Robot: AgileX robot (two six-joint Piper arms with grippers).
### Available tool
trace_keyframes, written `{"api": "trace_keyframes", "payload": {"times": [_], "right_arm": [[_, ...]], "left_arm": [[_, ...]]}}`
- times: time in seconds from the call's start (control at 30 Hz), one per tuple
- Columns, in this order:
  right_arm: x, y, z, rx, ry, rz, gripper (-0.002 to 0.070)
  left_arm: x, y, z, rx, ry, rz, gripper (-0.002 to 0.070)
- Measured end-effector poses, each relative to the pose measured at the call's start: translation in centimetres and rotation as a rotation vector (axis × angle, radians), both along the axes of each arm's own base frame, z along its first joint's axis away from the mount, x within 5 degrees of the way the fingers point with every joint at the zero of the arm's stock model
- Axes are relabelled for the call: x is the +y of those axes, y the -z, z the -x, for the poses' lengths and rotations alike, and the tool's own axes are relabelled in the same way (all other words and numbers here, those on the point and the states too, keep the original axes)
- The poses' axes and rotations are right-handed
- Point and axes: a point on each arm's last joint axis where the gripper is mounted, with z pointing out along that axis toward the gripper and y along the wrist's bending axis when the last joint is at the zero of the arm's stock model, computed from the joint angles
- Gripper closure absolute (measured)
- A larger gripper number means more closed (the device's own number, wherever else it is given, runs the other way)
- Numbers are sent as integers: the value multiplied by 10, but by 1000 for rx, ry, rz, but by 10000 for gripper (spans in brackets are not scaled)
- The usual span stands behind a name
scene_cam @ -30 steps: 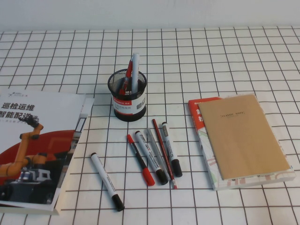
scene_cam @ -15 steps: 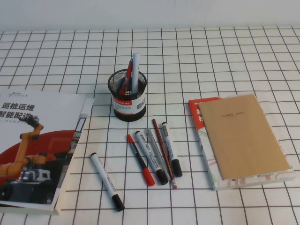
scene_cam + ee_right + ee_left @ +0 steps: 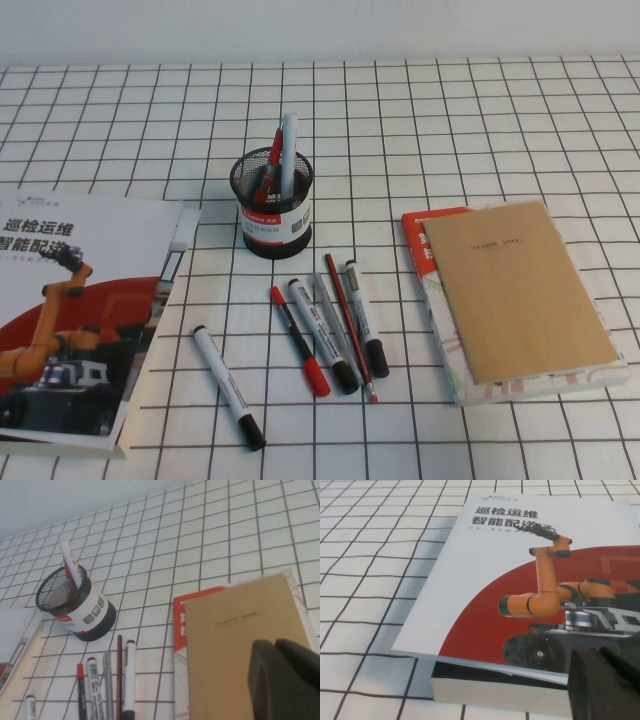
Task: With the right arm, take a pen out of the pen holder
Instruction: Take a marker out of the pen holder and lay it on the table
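Right gripper [image 3: 280, 672] closed, near brown notebook [image 3: 240, 645]; left gripper [image 3: 602, 682] beside book [image 3: 485, 580] titled "巡检运维", state unclear. Pens [image 3: 283, 150] in pen holder [image 3: 272, 218].

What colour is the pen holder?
Pen holder: black mesh, white label band; best in the high view.

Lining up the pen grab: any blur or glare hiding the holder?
High view: even light, no glare, pen holder sharp. Right wrist view: holder clear; shut right pincer a dark blur before the notebook. Left wrist view: left pincer blurred before the book.
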Motion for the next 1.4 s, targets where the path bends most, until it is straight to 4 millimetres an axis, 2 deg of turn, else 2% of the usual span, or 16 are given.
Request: {"api": "trace_keyframes", "payload": {"times": [0.13,0.2,0.33,0.57,0.7,0.83,0.93,1.1,1.17,1.23,1.4], "right_arm": [[12,-1,-28,15,-58,14,692],[27,2,-41,23,-106,30,692],[66,6,-61,2,-194,64,692],[153,14,-93,-27,-352,120,692],[191,19,-115,-55,-410,165,692],[211,31,-133,-153,-392,268,666],[217,40,-146,-238,-333,305,598],[228,52,-164,-371,-246,247,393],[234,60,-170,-398,-248,226,335],[239,66,-175,-420,-241,208,309],[253,78,-193,-462,-203,171,304]], "left_arm": [[0,0,0,0,0,0,678],[0,0,0,0,0,0,678],[0,0,0,0,0,0,678],[0,0,0,0,0,0,678],[0,0,0,0,0,0,678],[0,0,0,0,0,0,678],[0,0,0,0,0,0,678],[0,0,0,0,0,0,678],[0,0,0,0,0,0,678],[0,0,0,0,0,0,678],[0,0,0,0,0,0,678]]}}
